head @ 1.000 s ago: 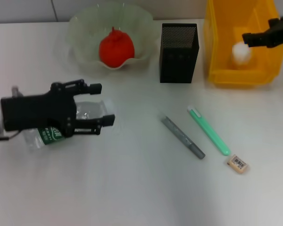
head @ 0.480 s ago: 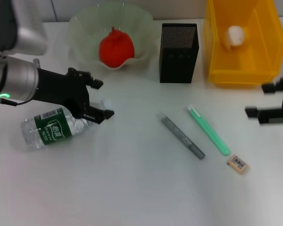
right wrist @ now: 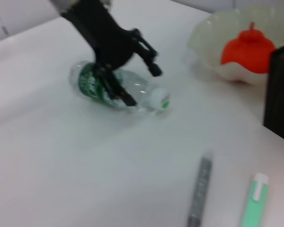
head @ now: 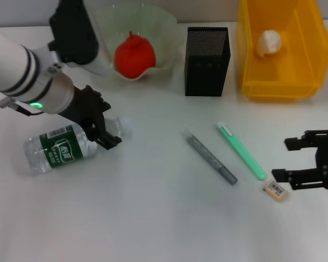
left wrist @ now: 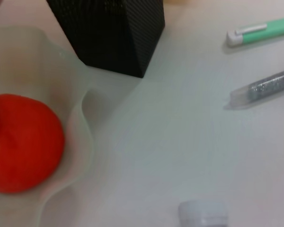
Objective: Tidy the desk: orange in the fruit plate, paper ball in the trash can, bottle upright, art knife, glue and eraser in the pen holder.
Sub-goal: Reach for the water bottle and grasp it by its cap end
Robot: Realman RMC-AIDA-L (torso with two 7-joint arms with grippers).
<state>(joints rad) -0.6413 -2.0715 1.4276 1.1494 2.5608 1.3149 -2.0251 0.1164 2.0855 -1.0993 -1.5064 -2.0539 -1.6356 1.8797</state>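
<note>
Two end effectors we see: the left end effector (head: 105, 124) spread over the lying bottle (head: 65, 147), the right end effector (head: 295, 159) open, empty, beside the eraser (head: 276, 189).

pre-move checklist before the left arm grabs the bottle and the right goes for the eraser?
1. Left gripper open around the bottle: ok, fingers spread over its neck end.
2. Bottle upright: not ok, lying on its side.
3. Right gripper open near the eraser: ok, open just beside it, not gripping.
4. Pen holder upright and unobstructed: ok.
5. Orange in the fruit plate: ok.
6. Paper ball in the trash can: ok.
</note>
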